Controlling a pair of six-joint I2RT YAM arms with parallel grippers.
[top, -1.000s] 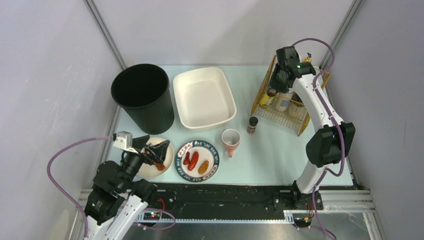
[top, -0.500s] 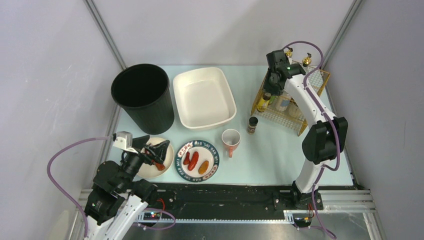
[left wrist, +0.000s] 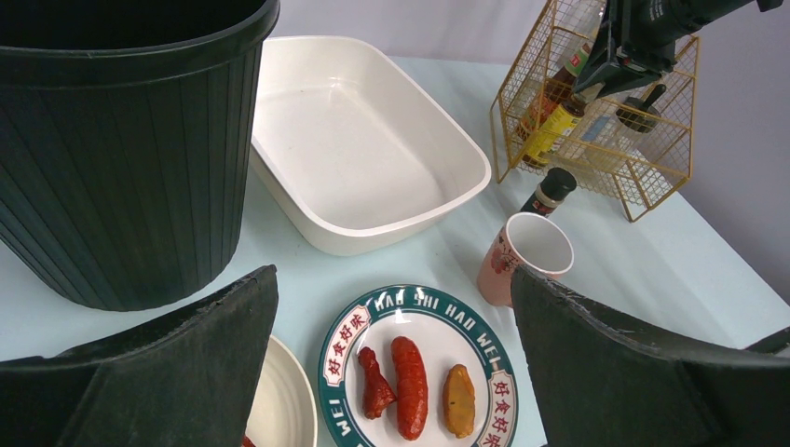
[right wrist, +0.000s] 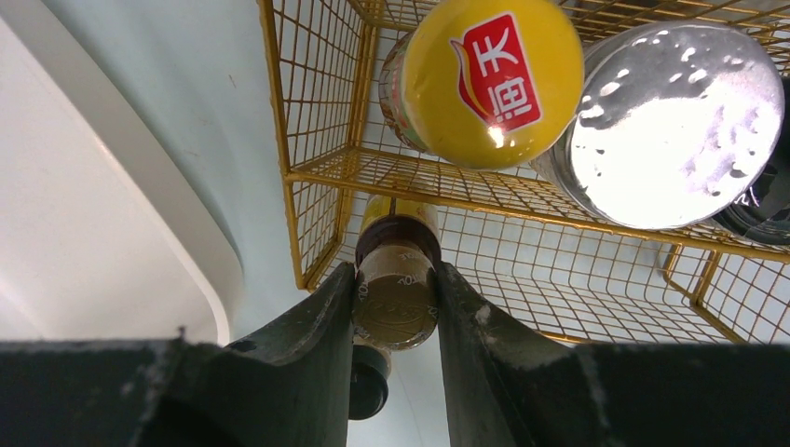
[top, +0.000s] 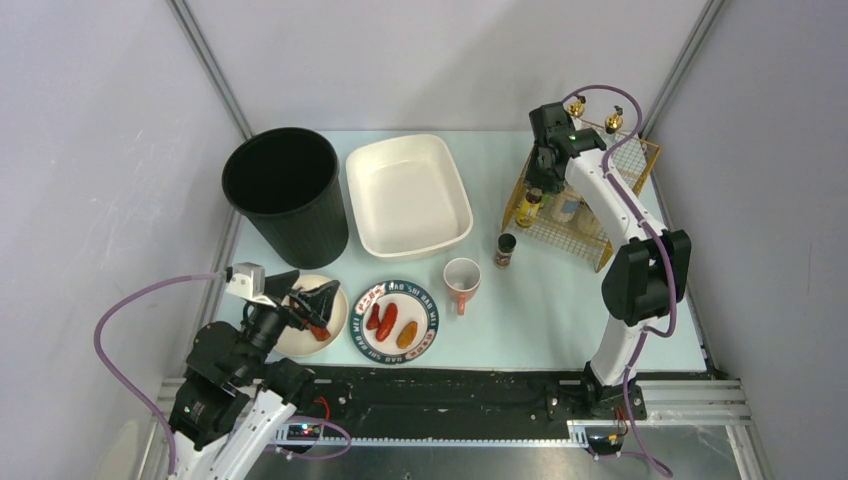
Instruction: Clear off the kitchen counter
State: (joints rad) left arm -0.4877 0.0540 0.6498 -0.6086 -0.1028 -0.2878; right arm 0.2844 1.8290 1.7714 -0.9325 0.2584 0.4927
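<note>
The pale mint kitchen counter (top: 560, 310) carries all the items. My right gripper (right wrist: 396, 303) is shut on the brown cap of a sauce bottle (right wrist: 396, 289) at the left end of a gold wire basket (top: 575, 235). In the top view that bottle (top: 528, 207) stands upright below the right gripper (top: 536, 185). My left gripper (left wrist: 396, 354) is open and empty. It hovers beside a green-rimmed plate (left wrist: 354, 335) with two red sausages (left wrist: 410, 386) and a yellow piece. In the top view the left gripper (top: 310, 305) sits above a small cream plate (top: 290, 340).
A black bin (top: 287, 195) and a white tub (top: 408, 195) stand at the back. A pink cup (top: 461, 280) and a dark-capped spice jar (top: 505, 250) stand mid-counter. A yellow-capped bottle (right wrist: 494, 79) and a silver-lidded jar (right wrist: 671, 112) are in the basket.
My right gripper has moved down at the basket's left end, and the brown-capped bottle has moved with it. The left arm has not moved.
</note>
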